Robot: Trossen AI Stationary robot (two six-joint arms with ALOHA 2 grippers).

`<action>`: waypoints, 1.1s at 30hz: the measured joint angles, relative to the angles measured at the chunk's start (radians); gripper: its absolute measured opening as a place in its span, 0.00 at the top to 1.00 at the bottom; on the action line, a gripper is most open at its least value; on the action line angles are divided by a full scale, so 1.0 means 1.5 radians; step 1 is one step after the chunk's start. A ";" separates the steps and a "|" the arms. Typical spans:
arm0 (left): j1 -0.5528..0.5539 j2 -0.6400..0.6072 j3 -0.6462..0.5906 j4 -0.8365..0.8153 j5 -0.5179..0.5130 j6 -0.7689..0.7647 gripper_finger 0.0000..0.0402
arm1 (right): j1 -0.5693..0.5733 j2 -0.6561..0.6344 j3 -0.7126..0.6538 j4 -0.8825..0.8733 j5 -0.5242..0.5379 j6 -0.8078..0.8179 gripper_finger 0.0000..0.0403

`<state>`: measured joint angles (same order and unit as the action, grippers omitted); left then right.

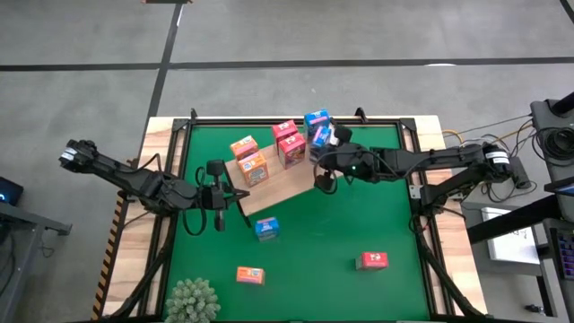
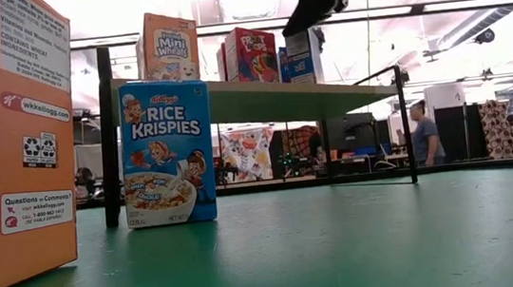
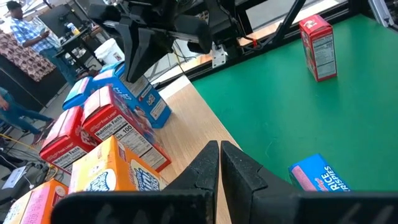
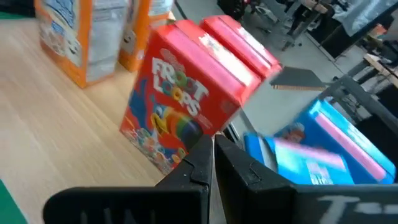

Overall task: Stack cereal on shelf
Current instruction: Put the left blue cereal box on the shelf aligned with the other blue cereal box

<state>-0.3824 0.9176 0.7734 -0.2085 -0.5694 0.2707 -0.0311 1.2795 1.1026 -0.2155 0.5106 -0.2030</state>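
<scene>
The shelf (image 1: 280, 184) is a light-wood board on a dark frame over the green mat. On it stand cereal boxes: two orange (image 1: 249, 158), two red (image 1: 289, 142) and two blue (image 1: 318, 127). More cereal stands on the mat: a blue box (image 1: 266, 229), an orange box (image 1: 250, 274) and a red box (image 1: 373, 260). My left gripper (image 3: 219, 163) is shut with nothing in it, raised by the shelf's left end. My right gripper (image 4: 211, 152) is shut, raised over the shelf's right part, pointing at a red box (image 4: 180, 106) with a blue box (image 4: 317, 155) beside it. My right gripper's shut fingertips (image 4: 202, 155) show right at the red box's lower corner (image 4: 186, 158), coming from the table's right side and slanting a little down. I cannot tell whether they touch it. The box stands on the shelf.
A fuzzy green plant (image 1: 192, 301) stands at the mat's near left corner. In the low view the blue box (image 2: 167, 153) stands before the shelf's dark post (image 2: 108, 135), and the orange box (image 2: 8, 141) is close to the camera. People stand in the room behind.
</scene>
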 joint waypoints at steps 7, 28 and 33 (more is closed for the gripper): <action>0.000 0.000 0.000 0.000 0.000 0.000 1.00 | 0.016 -0.011 0.082 -0.060 -0.047 -0.036 0.98; 0.000 -0.001 0.000 -0.001 0.000 0.000 1.00 | -0.153 -0.009 0.136 -0.222 -0.121 -0.021 0.98; 0.000 -0.001 0.000 -0.001 0.000 0.000 1.00 | -0.153 -0.009 0.136 -0.242 -0.083 0.002 0.98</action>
<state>-0.3824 0.9169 0.7734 -0.2092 -0.5690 0.2710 -0.2607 1.2663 1.3060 -0.5785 0.3865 -0.2003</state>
